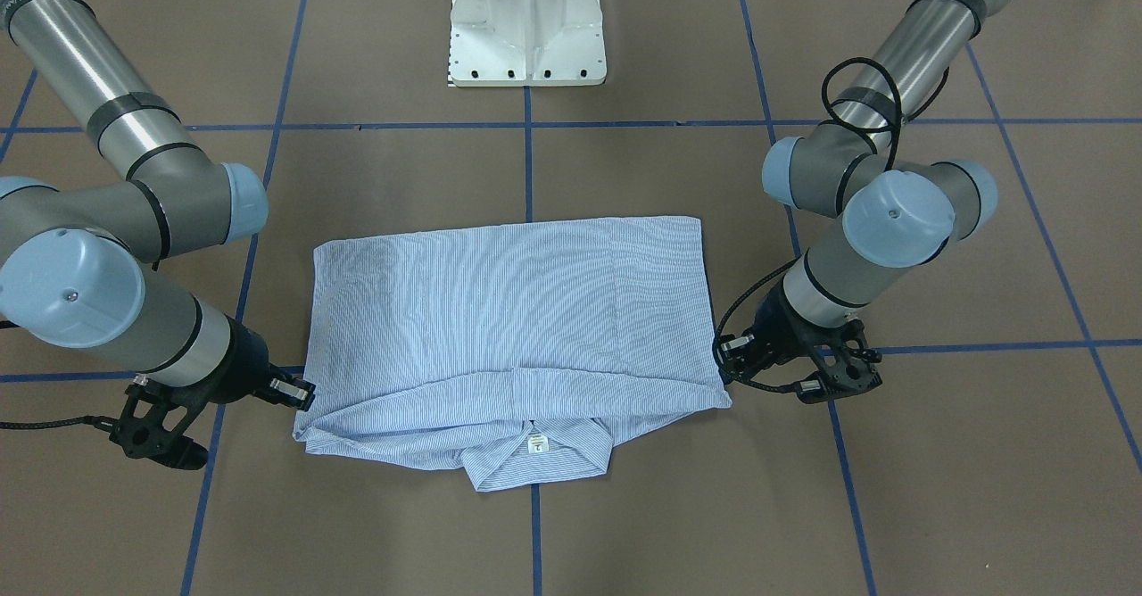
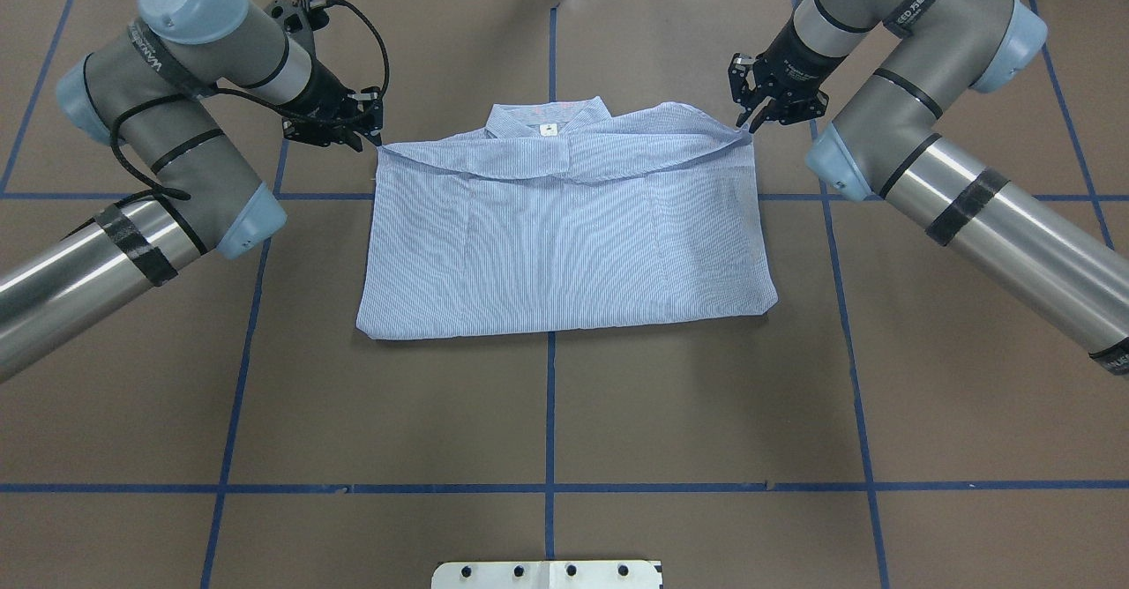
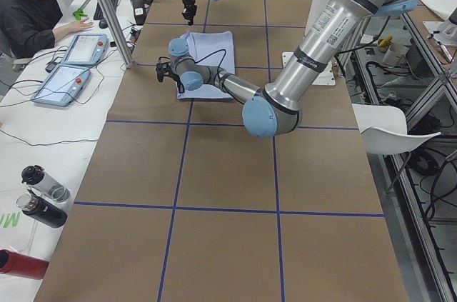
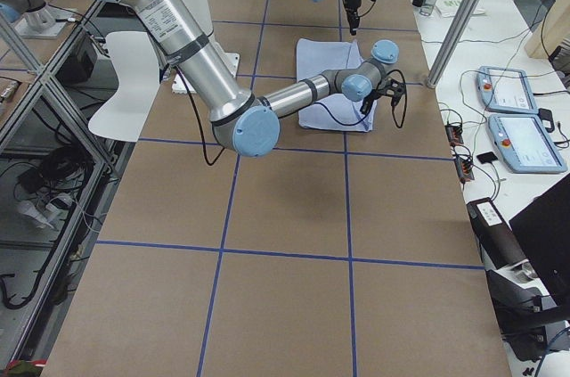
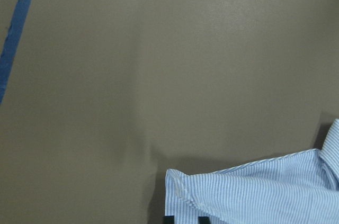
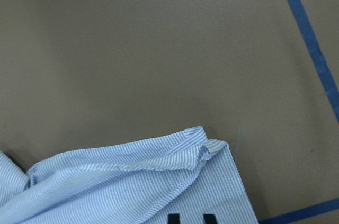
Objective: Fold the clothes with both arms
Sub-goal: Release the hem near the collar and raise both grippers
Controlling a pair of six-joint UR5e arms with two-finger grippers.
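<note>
Brown blue-taped table (image 2: 706, 413) bears the folded shirt (image 2: 564, 236)

Brown table (image 2: 397, 413), blue tape grid (image 2: 706, 487), seated operator (image 3: 28, 9), two control tablets (image 3: 63, 83), bottles (image 3: 41, 210), white chair (image 3: 385, 131)

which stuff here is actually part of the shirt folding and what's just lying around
In the job: shirt, left gripper, right gripper, one at each collar-side corner.
Lying about: white pedestal base, bottles, control tablets, white chair.
</note>
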